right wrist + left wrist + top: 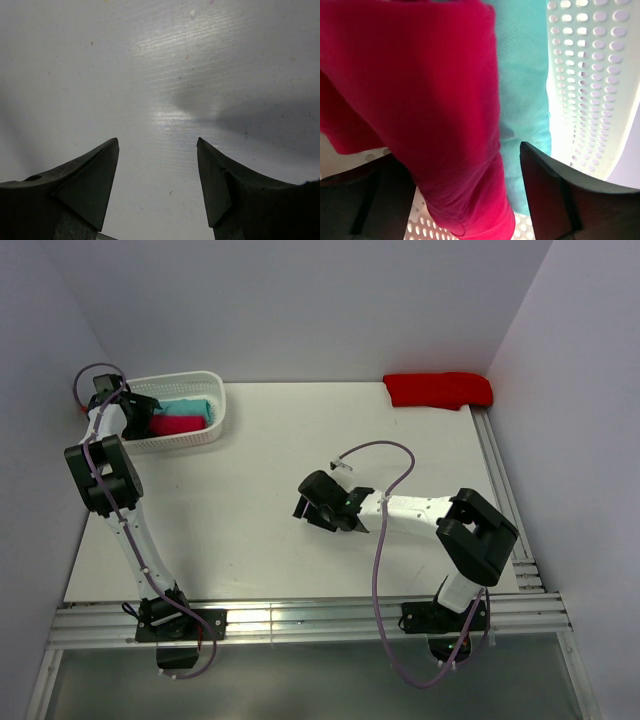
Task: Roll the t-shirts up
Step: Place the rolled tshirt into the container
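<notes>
Grey walls close in a white bench [260, 460], with a white lattice basket [185, 440] at its far left corner and the scarlet t-shirt [438, 390] bunched in the far right one. By the look of it, that shirt is not yet rolled.

Your left pincer [454, 157] is down inside the basket, its jaws spread to either side of the crimson t-shirt [410, 100] and not clamped on it. The teal t-shirt [525, 75] lies just beside, against the lattice wall. Your right pincer [158, 142] hangs wide open over bare bench, holding nothing.

Watch the left arm's exit. A finger could snag a fold and pull the crimson bundle loose, or hook the lattice and shift the basket.

The scarlet shirt sits tight against the walls — a long reach, I judge. A shallow pinch there would likely catch one layer and drag the cloth into a worse heap.
</notes>
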{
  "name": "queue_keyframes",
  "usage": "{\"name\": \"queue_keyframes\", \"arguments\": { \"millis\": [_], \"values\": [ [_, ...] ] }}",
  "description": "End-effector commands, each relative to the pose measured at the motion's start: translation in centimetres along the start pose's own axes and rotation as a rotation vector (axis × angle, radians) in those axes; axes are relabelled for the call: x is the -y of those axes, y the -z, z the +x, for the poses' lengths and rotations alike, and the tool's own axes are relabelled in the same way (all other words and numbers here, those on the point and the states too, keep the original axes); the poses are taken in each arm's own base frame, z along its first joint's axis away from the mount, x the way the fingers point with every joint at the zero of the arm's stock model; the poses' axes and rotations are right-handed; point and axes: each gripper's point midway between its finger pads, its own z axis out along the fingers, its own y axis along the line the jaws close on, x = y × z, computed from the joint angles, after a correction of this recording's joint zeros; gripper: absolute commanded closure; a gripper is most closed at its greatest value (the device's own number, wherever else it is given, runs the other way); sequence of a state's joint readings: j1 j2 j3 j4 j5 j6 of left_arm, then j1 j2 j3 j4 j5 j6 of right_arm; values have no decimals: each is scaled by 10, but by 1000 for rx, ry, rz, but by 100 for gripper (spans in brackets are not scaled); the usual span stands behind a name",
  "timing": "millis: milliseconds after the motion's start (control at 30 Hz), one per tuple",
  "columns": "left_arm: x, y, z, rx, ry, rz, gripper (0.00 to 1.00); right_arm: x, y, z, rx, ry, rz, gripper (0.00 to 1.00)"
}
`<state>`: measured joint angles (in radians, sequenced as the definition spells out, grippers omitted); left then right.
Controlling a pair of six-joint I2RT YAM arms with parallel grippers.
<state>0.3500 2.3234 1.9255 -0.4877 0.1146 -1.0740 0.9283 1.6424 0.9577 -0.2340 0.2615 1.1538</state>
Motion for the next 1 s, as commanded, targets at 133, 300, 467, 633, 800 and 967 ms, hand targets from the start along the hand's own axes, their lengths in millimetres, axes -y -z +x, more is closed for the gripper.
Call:
{"name": "queue_keyframes", "arguments": {
  "millis": [133, 300, 467, 633, 800, 967],
  "values": [
    [27, 36, -14, 49, -52, 15, 7, -12, -6, -6, 7, 1, -43, 29],
    [29, 41, -15, 60, -72, 1, 1, -15, -8, -6, 1, -4, -56, 30],
    [30, 47, -17, 72, -80, -3, 1, -16, -9, -5, -7, -6, -64, 30],
    [31, 52, -17, 70, -86, -1, 1, -16, -11, -4, -16, -11, -74, 30],
    [32, 58, -14, 65, -99, -2, 1, -18, -12, -3, -26, -12, -82, 30],
    [37, 63, -17, 68, -114, 15, 1, -19, -14, -2, -33, -9, -83, 30]
  ]
}}
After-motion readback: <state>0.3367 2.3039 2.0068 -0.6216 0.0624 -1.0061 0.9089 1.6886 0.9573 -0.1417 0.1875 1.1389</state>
